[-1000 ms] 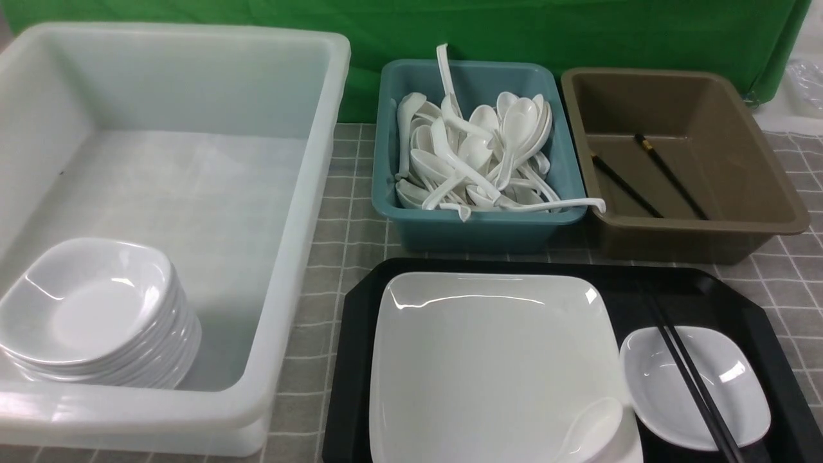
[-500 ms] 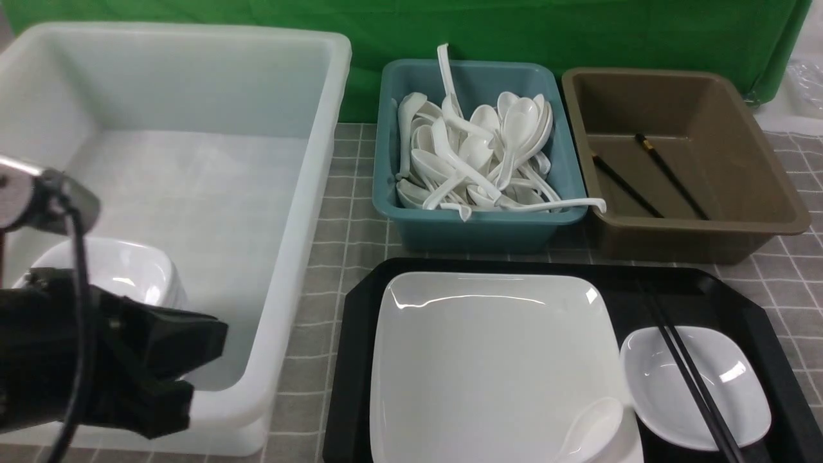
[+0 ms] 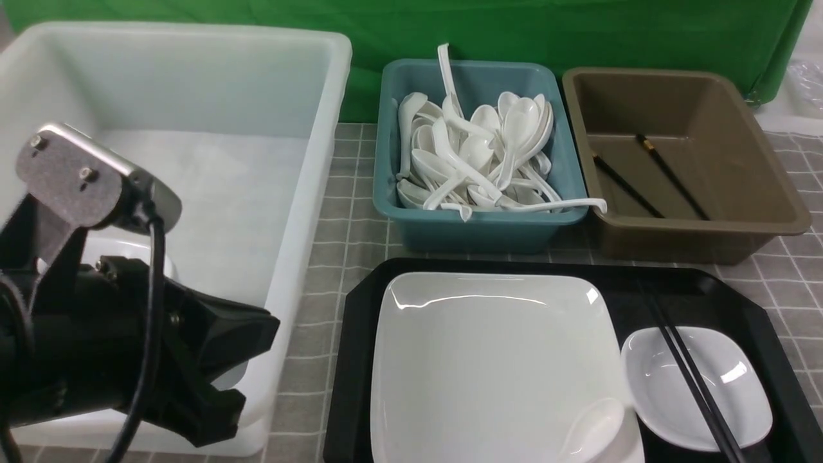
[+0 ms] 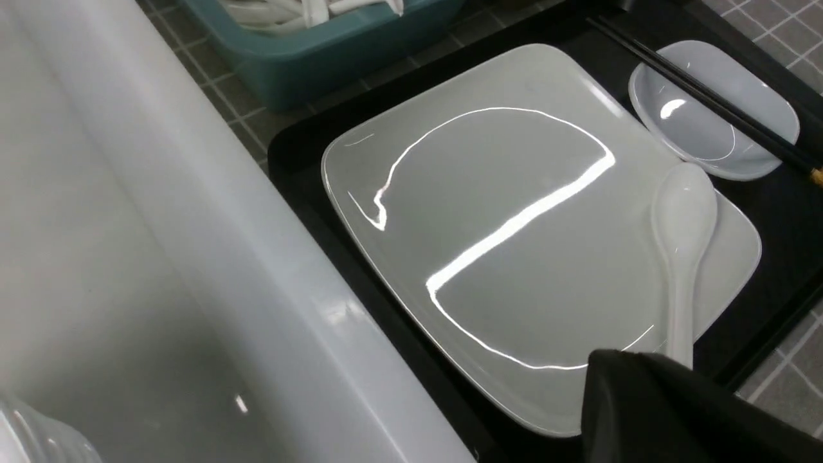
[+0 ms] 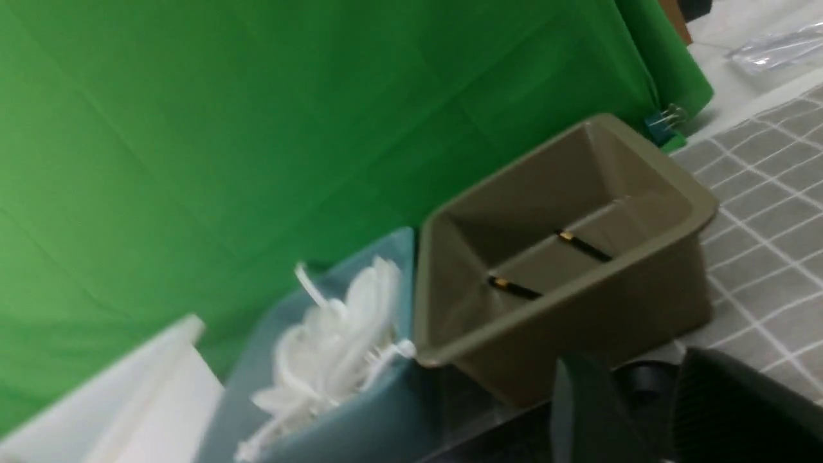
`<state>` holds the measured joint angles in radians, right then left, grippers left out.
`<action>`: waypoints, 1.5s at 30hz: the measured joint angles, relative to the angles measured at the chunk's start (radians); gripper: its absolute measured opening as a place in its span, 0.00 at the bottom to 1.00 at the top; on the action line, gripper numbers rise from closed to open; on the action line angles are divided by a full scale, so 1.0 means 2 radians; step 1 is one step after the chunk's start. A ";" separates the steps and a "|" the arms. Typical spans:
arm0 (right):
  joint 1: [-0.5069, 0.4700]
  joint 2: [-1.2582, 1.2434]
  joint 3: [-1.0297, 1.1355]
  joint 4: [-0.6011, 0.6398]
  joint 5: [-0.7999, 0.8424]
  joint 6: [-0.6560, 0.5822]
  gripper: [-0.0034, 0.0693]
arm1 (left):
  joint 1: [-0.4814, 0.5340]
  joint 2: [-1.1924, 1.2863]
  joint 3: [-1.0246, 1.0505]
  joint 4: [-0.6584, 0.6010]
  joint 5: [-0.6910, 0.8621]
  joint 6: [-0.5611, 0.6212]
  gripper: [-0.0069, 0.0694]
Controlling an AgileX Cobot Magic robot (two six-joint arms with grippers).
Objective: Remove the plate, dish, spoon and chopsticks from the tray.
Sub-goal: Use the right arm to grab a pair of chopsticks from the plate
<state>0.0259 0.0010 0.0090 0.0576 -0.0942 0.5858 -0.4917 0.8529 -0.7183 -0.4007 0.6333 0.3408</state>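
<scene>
The tray (image 3: 357, 360) holds everything: the spoon (image 3: 591, 427) lies on the near right corner of the plate (image 3: 488, 366), the chopsticks (image 3: 692, 379) across the dish (image 3: 733, 399). The left gripper (image 3: 257, 370), empty and seemingly spread, hovers by the tub (image 3: 315, 193); the right gripper (image 5: 649, 411) is spread too. Best to take the spoon first, by its handle, since the glossy plate would likely shed it when tilted.

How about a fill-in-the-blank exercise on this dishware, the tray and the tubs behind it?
1. The short white soup spoon rests on the large white square plate, which sits on the ____ rectangular plastic tray.
2. The pair of thin black chopsticks lies across the small white rounded-square dish; two more sticks lie in the ____ right-hand tub.
3. The pile of white spoons fills the ____ middle tub.
Missing words: black, brown, teal.
</scene>
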 joint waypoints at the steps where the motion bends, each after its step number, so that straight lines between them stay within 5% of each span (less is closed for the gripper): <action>1: 0.005 0.003 -0.009 0.000 0.018 0.003 0.36 | 0.000 0.000 0.000 0.000 0.000 0.001 0.10; 3: 0.025 0.030 -0.048 0.000 0.077 -0.016 0.34 | 0.000 0.000 0.000 0.000 0.000 0.016 0.10; 8: 0.123 0.222 -0.232 -0.004 0.292 -0.180 0.33 | 0.000 0.000 0.000 -0.002 -0.010 0.044 0.10; 12: 0.176 0.397 -0.352 -0.033 0.436 -0.224 0.34 | 0.000 -0.006 0.000 -0.002 -0.014 0.055 0.10; 16: 0.187 0.548 -0.414 -0.059 0.497 -0.247 0.40 | 0.000 -0.041 0.000 -0.002 -0.006 0.064 0.10; 27: 0.100 0.741 -0.440 -0.029 0.418 -0.279 0.65 | 0.000 -0.154 -0.001 -0.007 0.042 0.066 0.10; 39: 0.098 0.828 -0.440 -0.011 0.347 -0.288 0.66 | 0.000 -0.160 -0.001 -0.010 0.044 0.065 0.10; 45: 0.098 0.832 -0.440 -0.012 0.346 -0.289 0.48 | 0.000 -0.160 -0.001 -0.011 0.044 0.065 0.10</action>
<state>0.2218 1.6651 -0.8720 0.0344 0.5975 0.0075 -0.4917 0.5336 -0.7195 -0.4217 0.7208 0.4715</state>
